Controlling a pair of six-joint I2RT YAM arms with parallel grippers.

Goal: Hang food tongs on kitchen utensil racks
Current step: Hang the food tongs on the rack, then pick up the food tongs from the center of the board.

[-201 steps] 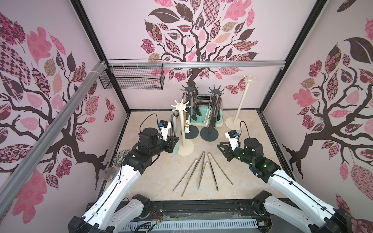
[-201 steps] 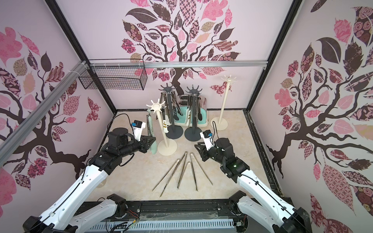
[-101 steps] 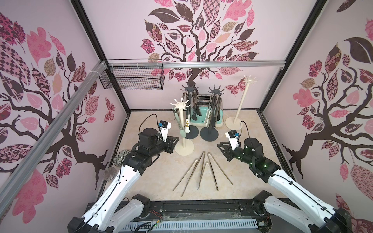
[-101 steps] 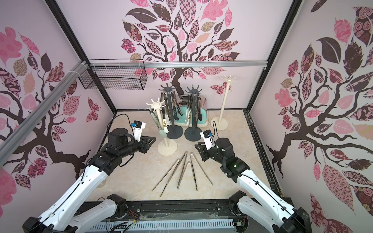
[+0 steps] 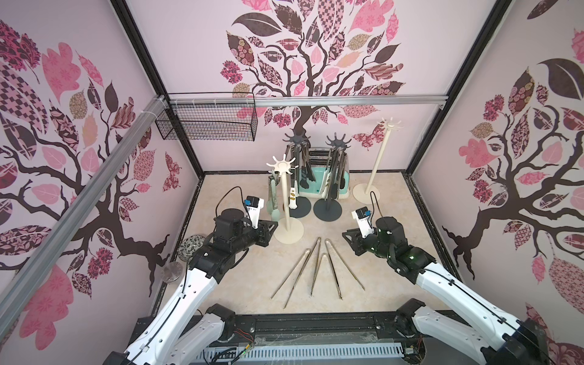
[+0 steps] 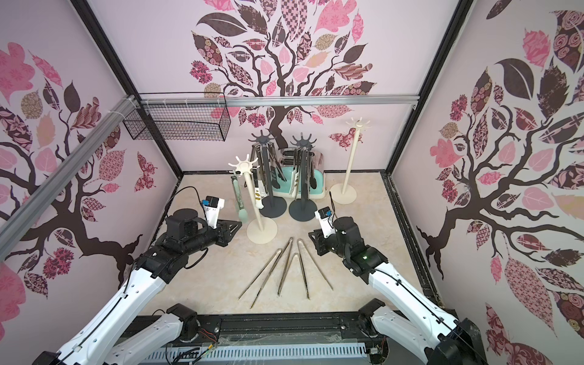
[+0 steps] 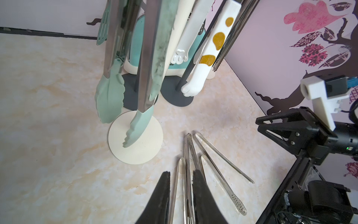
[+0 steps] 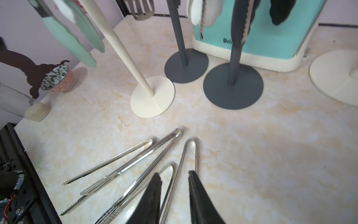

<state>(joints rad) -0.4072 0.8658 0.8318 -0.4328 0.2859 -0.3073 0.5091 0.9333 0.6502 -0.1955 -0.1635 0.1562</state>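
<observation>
Several bare steel food tongs (image 5: 318, 243) lie fanned on the marble table between my arms, also seen in the left wrist view (image 7: 222, 156) and the right wrist view (image 8: 147, 153). Four kitchen utensil racks stand behind them. The near cream rack (image 5: 286, 202) carries mint-tipped tongs (image 7: 110, 97) and white cat-paw tongs (image 5: 293, 199). Two dark grey racks (image 5: 297, 142) (image 5: 338, 142) hold more tongs, and the far cream rack (image 5: 379, 158) is bare. My left gripper (image 5: 274, 228) (image 7: 181, 172) hovers open and empty beside the near rack's base. My right gripper (image 5: 346, 237) (image 8: 173, 172) is open and empty over the tongs' looped ends.
A mint toaster (image 5: 316, 183) sits behind the dark racks. A black wire basket (image 5: 205, 124) hangs on the back rail. At the table's left edge stand a patterned bowl (image 5: 191, 248) and a clear glass (image 5: 172, 271). Patterned walls close in three sides.
My left gripper has sunk a little toward the table beside the near cream rack, and its jaws have widened slightly. The right arm has also sunk a little.
</observation>
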